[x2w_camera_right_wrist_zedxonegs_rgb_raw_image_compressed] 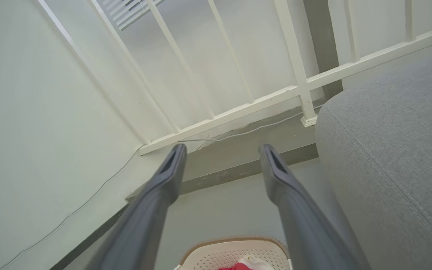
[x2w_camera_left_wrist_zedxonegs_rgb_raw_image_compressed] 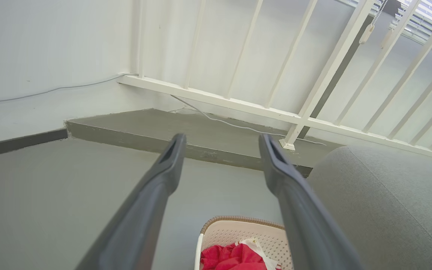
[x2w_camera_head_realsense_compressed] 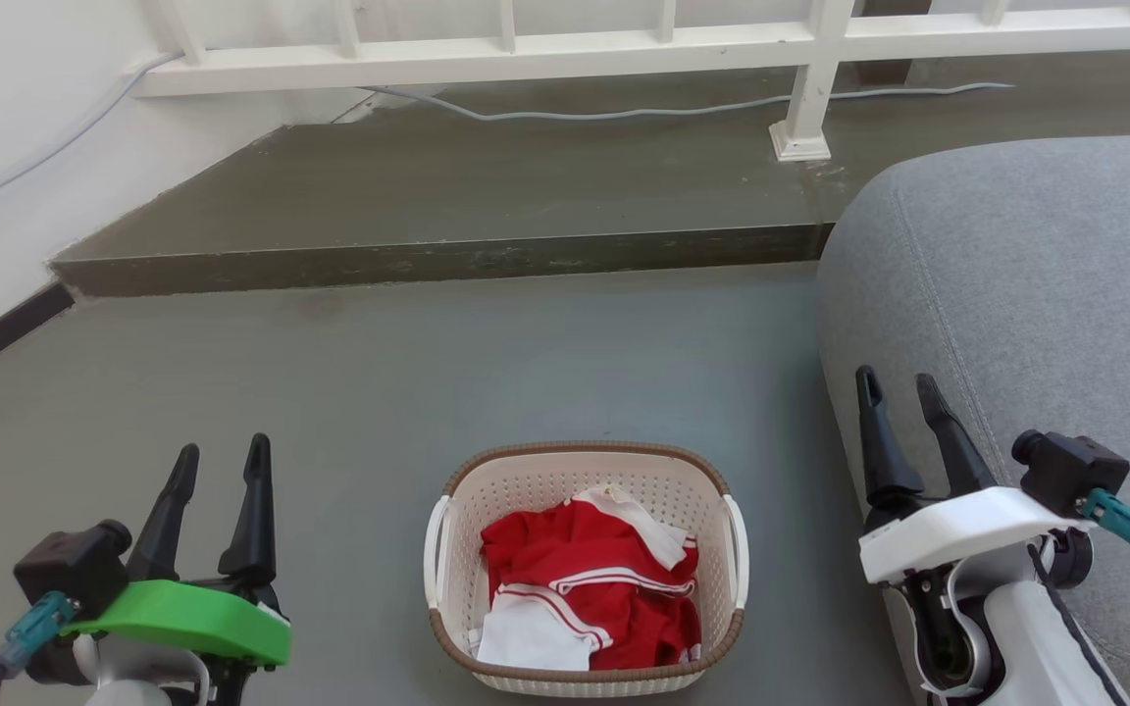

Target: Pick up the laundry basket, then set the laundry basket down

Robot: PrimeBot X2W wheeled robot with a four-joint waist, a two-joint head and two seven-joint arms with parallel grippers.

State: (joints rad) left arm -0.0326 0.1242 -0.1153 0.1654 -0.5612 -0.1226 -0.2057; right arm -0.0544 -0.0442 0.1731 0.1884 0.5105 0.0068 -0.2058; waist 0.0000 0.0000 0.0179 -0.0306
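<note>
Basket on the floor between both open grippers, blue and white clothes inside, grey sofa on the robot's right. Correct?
Not blue: the head view shows red and white clothes in the laundry basket. The rest holds: it sits on the floor between the open left gripper and right gripper, grey sofa on the robot's right.

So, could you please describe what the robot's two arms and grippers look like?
The left gripper has two long, dark, tapering jaws on a bright green shell; the right gripper has the same jaws on a white shell. Each carries a small black camera block with a teal cable plug.
</note>
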